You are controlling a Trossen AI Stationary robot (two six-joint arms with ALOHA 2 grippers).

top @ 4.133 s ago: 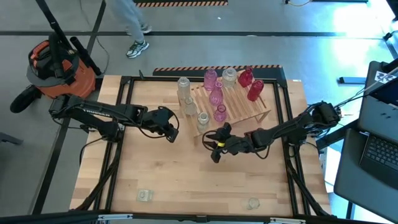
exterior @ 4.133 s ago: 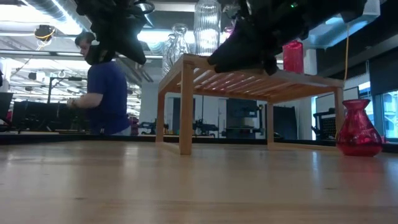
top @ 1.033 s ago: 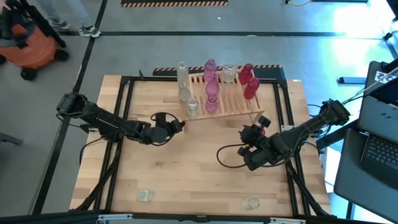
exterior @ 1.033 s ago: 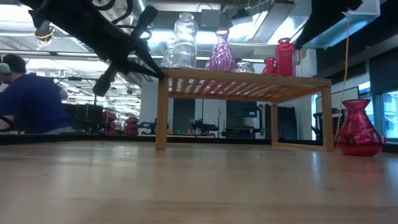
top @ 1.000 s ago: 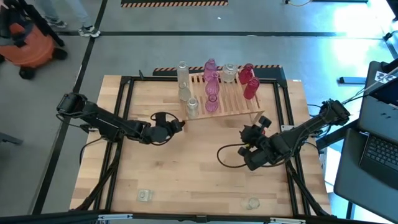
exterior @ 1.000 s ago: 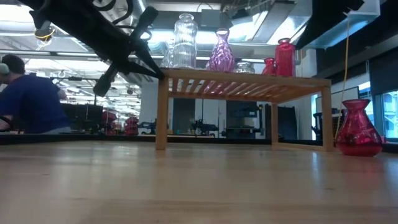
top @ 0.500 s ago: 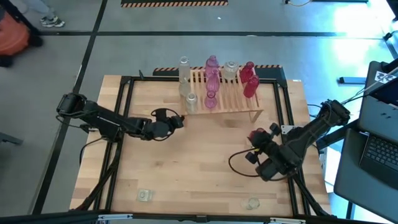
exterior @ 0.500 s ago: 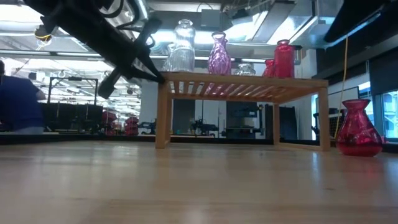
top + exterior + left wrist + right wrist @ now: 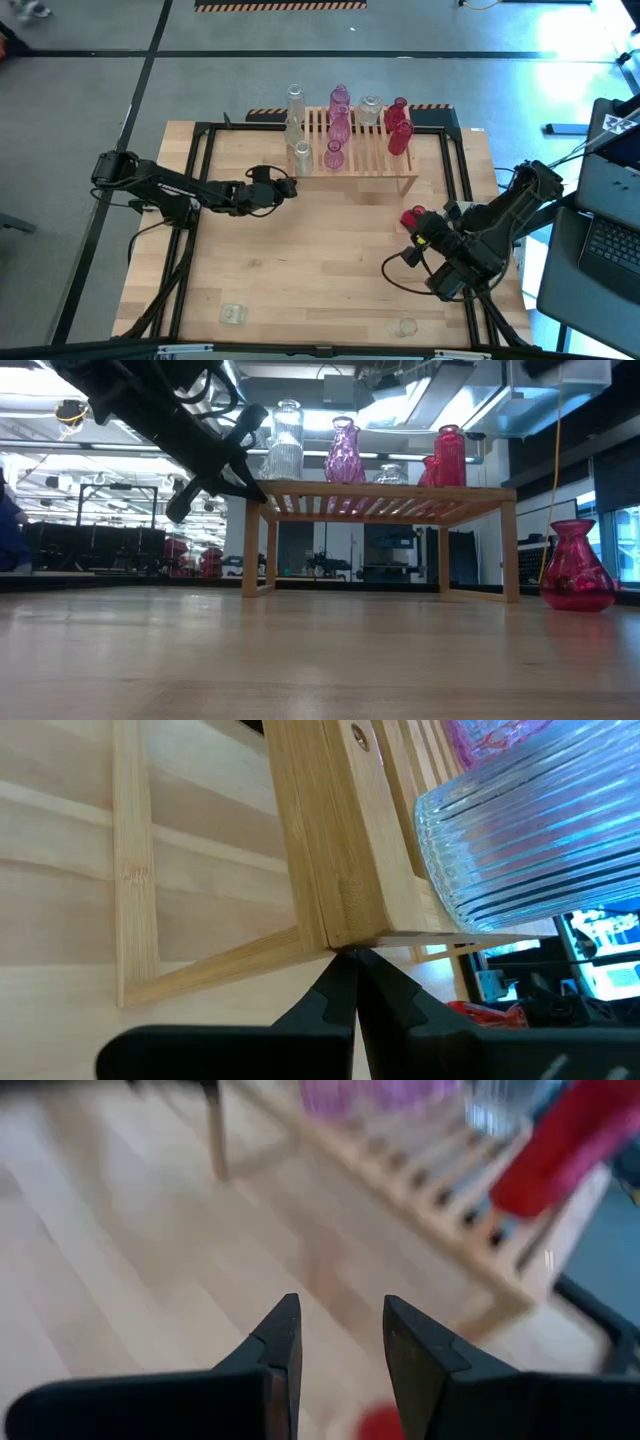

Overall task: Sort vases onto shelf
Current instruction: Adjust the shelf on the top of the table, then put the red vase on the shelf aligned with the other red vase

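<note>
The wooden shelf [image 9: 365, 165] stands at the table's far middle and carries several vases: clear ones [image 9: 299, 157], pink ones [image 9: 334, 155] and red ones [image 9: 400, 125]. One red vase [image 9: 412, 217] stands on the table to the near right of the shelf, also seen in the low view [image 9: 575, 565]. My left gripper [image 9: 290, 186] is shut, its tips at the shelf's near left corner. My right gripper [image 9: 422, 230] hangs open well above the red vase, with nothing between its fingers [image 9: 285, 1342]. My left gripper touches the shelf's near left corner [image 9: 335, 935], where the top rail meets the leg, with its shut fingertips [image 9: 350, 965]. The fingers come from the table's left, slanting slightly down. The shelf stands on its legs on the table.
Two small clear glass pieces [image 9: 232, 314] [image 9: 406, 326] sit near the table's near edge. Black frame rails [image 9: 200, 150] run along the table's left, right and far sides. A laptop [image 9: 610, 240] stands off the table's right edge. The middle planks [image 9: 320, 260] are bare.
My left gripper has moved toward the far edge against the shelf's near left corner, and the shelf has turned about until it stands square to the table. My right gripper has drawn back toward the table's right, risen and rolled.
</note>
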